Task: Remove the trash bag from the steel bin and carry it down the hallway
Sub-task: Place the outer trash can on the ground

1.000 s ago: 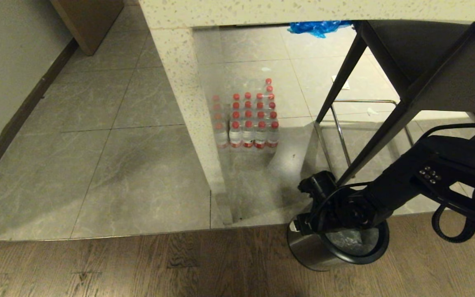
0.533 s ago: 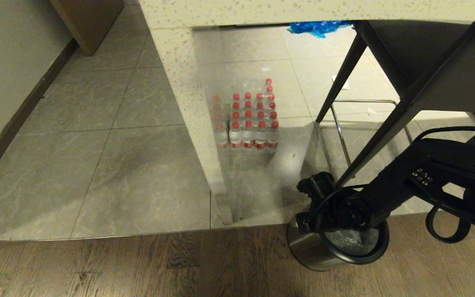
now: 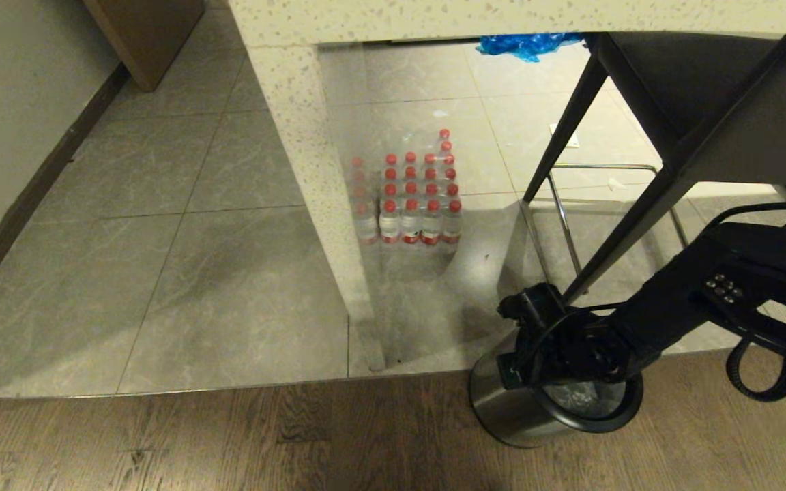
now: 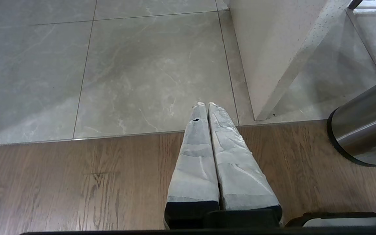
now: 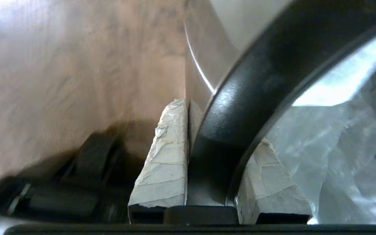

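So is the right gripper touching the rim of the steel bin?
Touching. The right wrist view shows the right gripper straddling the steel bin's black rim, one taped finger outside, one inside, pressed against it.

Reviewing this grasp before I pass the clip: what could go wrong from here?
The right gripper straddles the steel bin at its black rim, one finger outside, one inside beside the trash bag. Lifting may raise or tip the bin rather than free the bag. The thin bag could also tear against the rim.
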